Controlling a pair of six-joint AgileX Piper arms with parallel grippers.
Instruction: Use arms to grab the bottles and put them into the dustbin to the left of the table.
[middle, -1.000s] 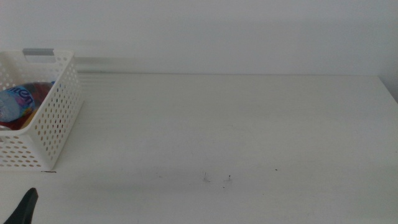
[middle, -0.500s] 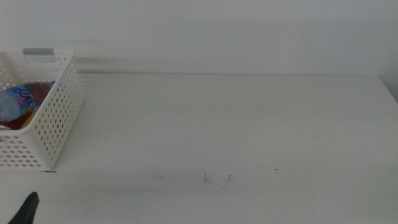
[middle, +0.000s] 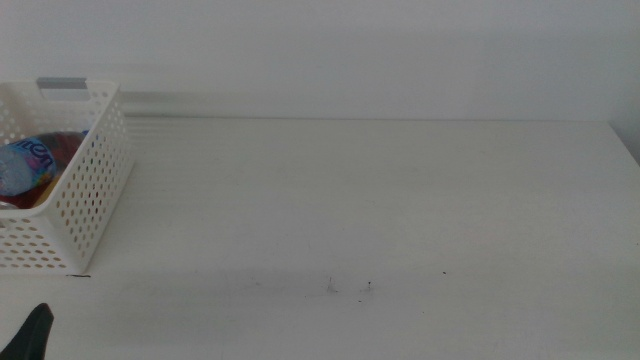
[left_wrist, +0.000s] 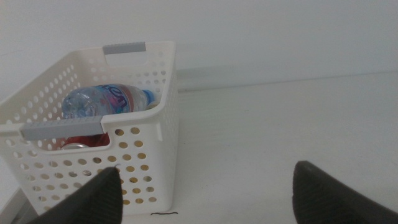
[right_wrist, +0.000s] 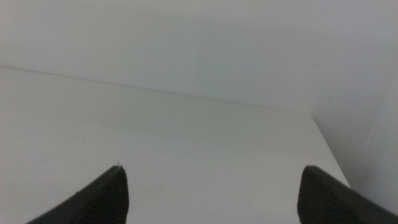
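A plain white wall (middle: 330, 50) backs a white table (middle: 380, 200) that carries a few small dark specks (middle: 350, 288) near its front edge at about 6 o'clock in the middle view. At 9 o'clock in that view stands the dustbin (middle: 95, 190), a white basket with perforated sides and a grey strip (middle: 62, 85) on its far rim handle; the left wrist view shows a 2nd grey strip (left_wrist: 61, 127) on the near handle.

Inside the dustbin lies the water bottle (left_wrist: 106, 101), clear, on its side, with a blue and pink label and a blue cap pointing toward the table side of the basket. Under it sits the red can (left_wrist: 78, 143), partly hidden by the basket wall. A patch of yellow shows beneath the water bottle in the middle view, too hidden to make out clearly.

The left gripper (left_wrist: 205, 193) hovers just beside the dustbin's near corner, its 2 dark jaws spread wide apart with nothing between them; only 1 dark tip shows at 7 o'clock in the middle view. The right gripper (right_wrist: 211, 193) hangs at the table's front, facing the far right corner from a distance, jaws likewise wide apart and holding nothing.
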